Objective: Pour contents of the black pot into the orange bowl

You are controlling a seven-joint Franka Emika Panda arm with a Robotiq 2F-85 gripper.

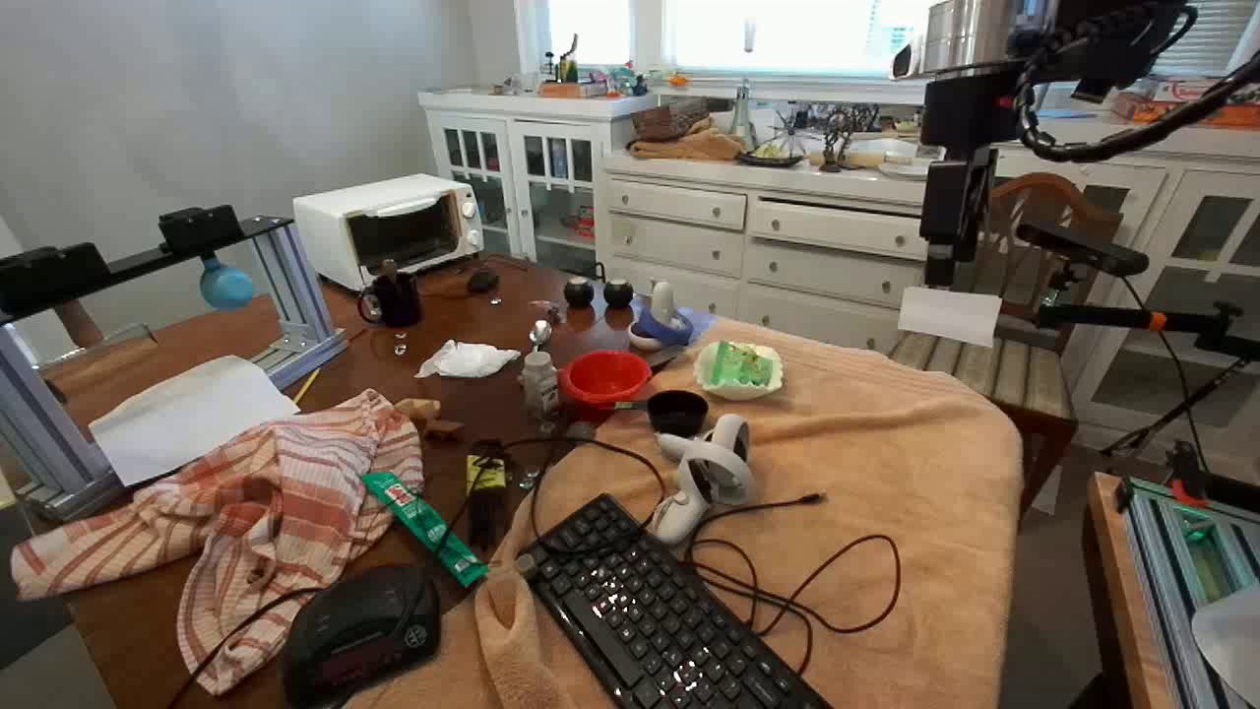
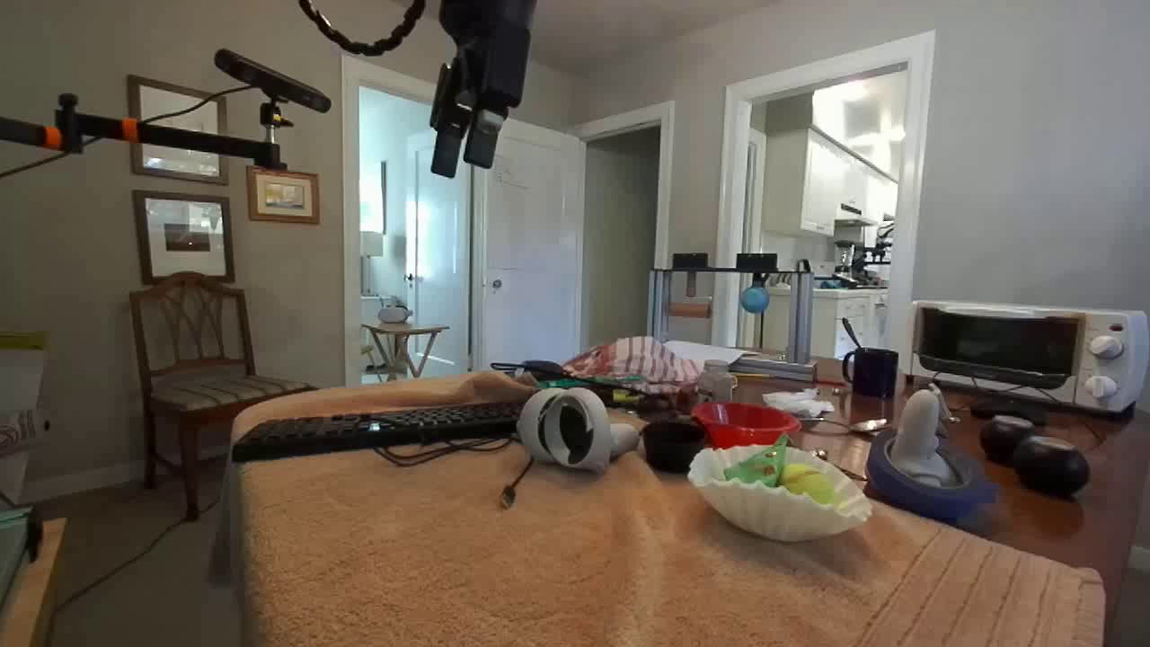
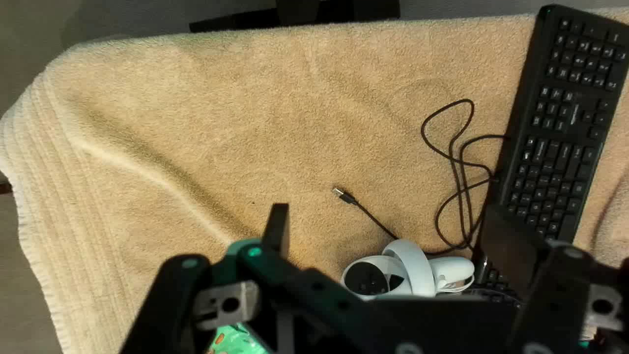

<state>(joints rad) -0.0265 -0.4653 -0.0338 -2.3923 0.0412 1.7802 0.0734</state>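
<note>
One squat round black pot (image 1: pixel 677 414) sits just beside the glossy red-orange plastic bowl (image 1: pixel 606 376), so close that contact cannot be judged; its contents cannot be made out; the black two-fingered gripper (image 3: pixel 390 232) hangs high, well apart from the bowl, jaws spread wide with nothing between; a descent onto the pot could shove the bowl, since room there looks scant; a white plastic ringed controller (image 3: pixel 415 269) near the bowl might be knocked, tipping the pot and spilling whatever it holds.

One red-orange bowl (image 1: pixel 605 379), one black pot (image 2: pixel 674 449), two black globes (image 1: pixel 578 293), one keyboard (image 1: pixel 655 611) — and white controllers (image 3: pixel 417 270) near it, overlapping, perhaps two!
</note>
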